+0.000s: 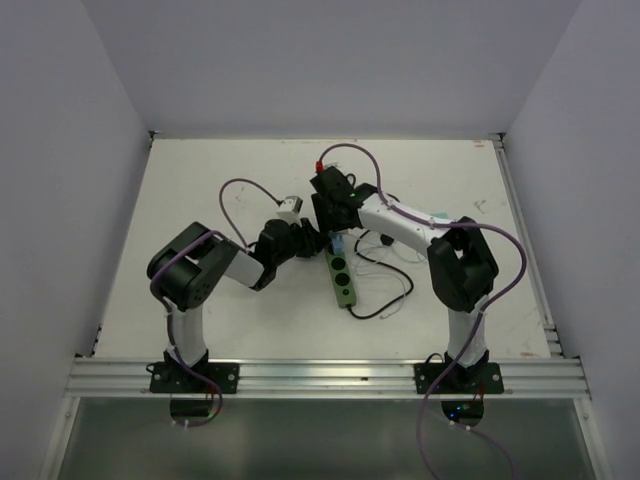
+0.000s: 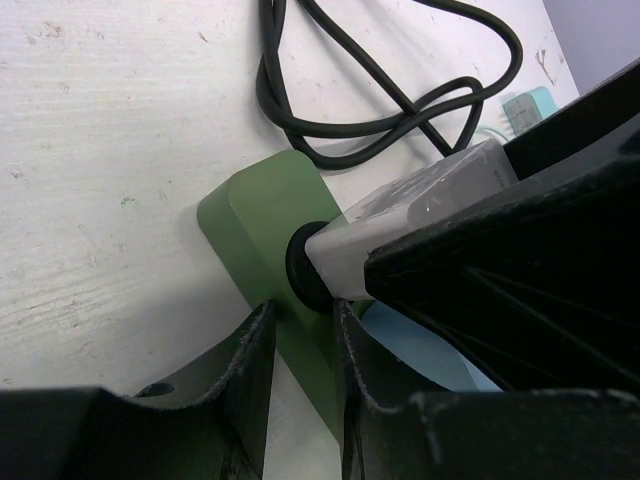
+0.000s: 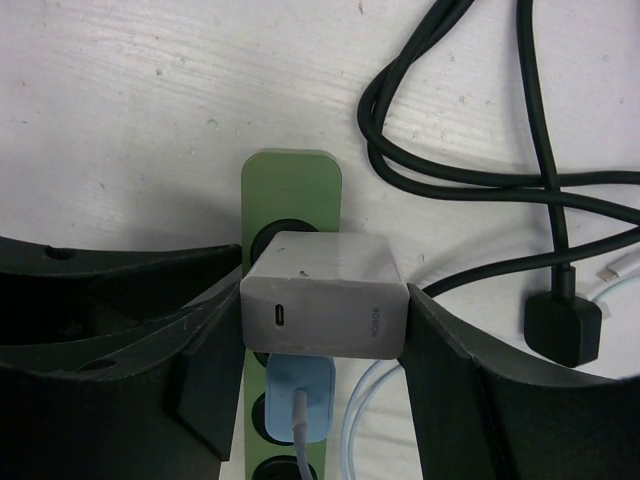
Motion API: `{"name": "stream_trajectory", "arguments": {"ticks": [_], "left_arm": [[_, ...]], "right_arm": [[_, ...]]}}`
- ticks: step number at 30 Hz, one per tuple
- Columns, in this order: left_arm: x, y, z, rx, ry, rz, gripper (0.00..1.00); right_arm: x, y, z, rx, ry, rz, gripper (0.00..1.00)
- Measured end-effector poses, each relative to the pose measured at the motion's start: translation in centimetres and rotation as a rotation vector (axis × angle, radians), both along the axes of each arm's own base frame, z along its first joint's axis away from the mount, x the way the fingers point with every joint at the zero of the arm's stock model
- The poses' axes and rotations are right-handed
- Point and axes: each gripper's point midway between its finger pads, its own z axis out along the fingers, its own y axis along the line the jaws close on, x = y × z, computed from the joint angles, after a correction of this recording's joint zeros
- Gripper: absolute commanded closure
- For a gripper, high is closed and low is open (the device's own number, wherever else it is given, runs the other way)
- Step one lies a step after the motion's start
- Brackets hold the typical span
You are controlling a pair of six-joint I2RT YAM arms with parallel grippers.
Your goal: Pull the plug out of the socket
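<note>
Gripping looks done on your side: the right gripper (image 3: 323, 335) has a finger pressed against each side face of the grey plug (image 3: 323, 295), so read it as closed on the plug. The plug sits in the far-end outlet of the socket (image 3: 290, 185) and stands up off its face. A blue plug (image 3: 300, 390) is in the next outlet, just on the near side.

The socket lies flat on the table (image 1: 200, 180) between the two arms, long axis near-far. So pull straight up, square to that axis, not along it.

The left gripper (image 2: 305, 385) comes in from the left, fingers narrowly apart over the socket beside the plug. I can't tell whether they clamp it. If they don't, the socket probably lifts too.

The black cord (image 3: 450, 170) loops off right, apart from the fingers.
</note>
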Motion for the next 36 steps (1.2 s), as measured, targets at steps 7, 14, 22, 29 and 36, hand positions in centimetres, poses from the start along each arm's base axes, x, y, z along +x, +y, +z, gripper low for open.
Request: {"name": "stream_trajectory", "arguments": {"ticks": [7, 14, 22, 29, 36], "left_arm": [[0.2, -0.6, 0.1, 0.015, -0.002, 0.011, 0.80], [0.3, -0.8, 0.2, 0.016, -0.005, 0.012, 0.80], [0.7, -1.0, 0.3, 0.016, -0.012, 0.019, 0.80], [0.7, -1.0, 0.2, 0.019, -0.007, 0.019, 0.80], [0.7, -1.1, 0.2, 0.019, -0.008, 0.019, 0.79]], "right_arm": [[0.2, -0.5, 0.0, -0.028, -0.013, -0.029, 1.00], [0.5, -2.0, -0.4, 0.174, 0.065, -0.068, 0.99], [0.6, -2.9, -0.8, 0.368, 0.153, -0.092, 0.98], [0.3, -1.9, -0.2, 0.202, 0.083, -0.074, 0.96], [0.2, -1.9, -0.1, 0.104, 0.034, -0.083, 0.96]]}}
